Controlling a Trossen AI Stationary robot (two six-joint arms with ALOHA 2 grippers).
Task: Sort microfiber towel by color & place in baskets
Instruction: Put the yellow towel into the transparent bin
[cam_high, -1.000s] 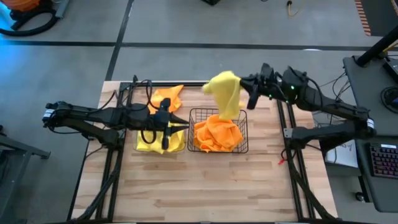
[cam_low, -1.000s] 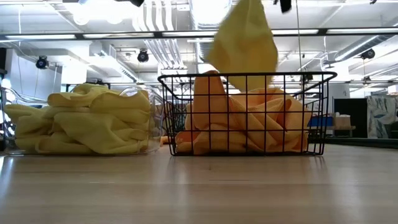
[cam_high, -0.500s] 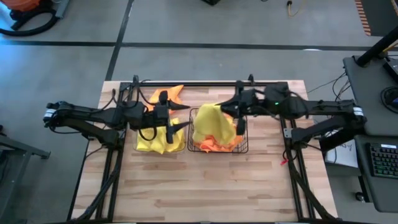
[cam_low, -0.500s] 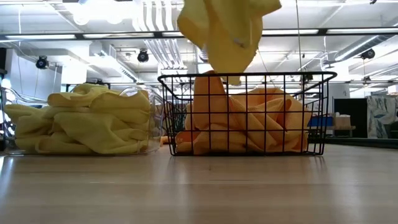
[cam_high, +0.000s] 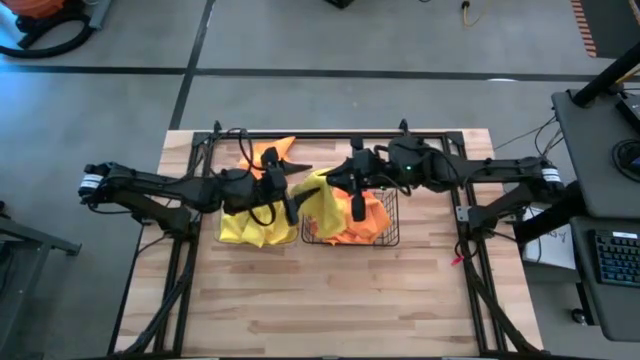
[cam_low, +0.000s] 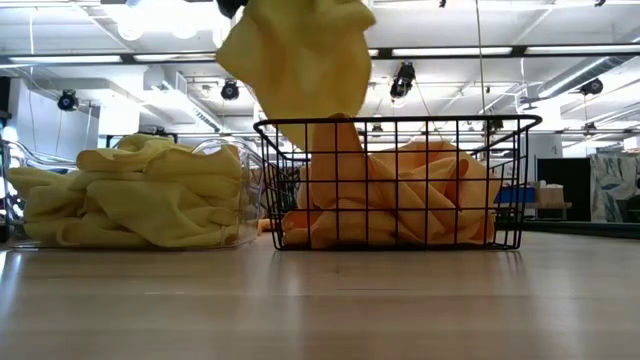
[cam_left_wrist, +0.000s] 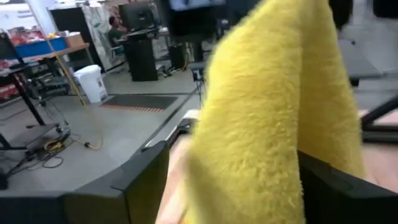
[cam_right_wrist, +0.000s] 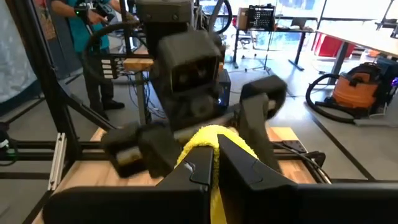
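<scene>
**Yellow towel at the handover between the two baskets**

Our right gripper (cam_high: 352, 192) is clamped on a yellow towel (cam_high: 322, 205), which we see pinched between its two fingers in the right wrist view. It holds the cloth in the air over the near-left side of the black wire basket (cam_high: 390, 235). In the low view the towel (cam_low: 297, 62) hangs above the rim of this basket, toward the clear plastic basket (cam_low: 232, 150).

Our left gripper (cam_high: 284, 195) is just beside the cloth, over the gap between the baskets. The left wrist view is filled with yellow fabric, with a finger on each side of it, so the fingers stand apart and have not yet closed on it.

The wire basket holds orange towels (cam_low: 430, 190) and the clear one holds yellow towels (cam_low: 140, 195). We judge that the step in hand is passing this yellow cloth to the left arm. Next, the left fingers need to close on it, then the right ones release, so it can go into the clear basket.
</scene>
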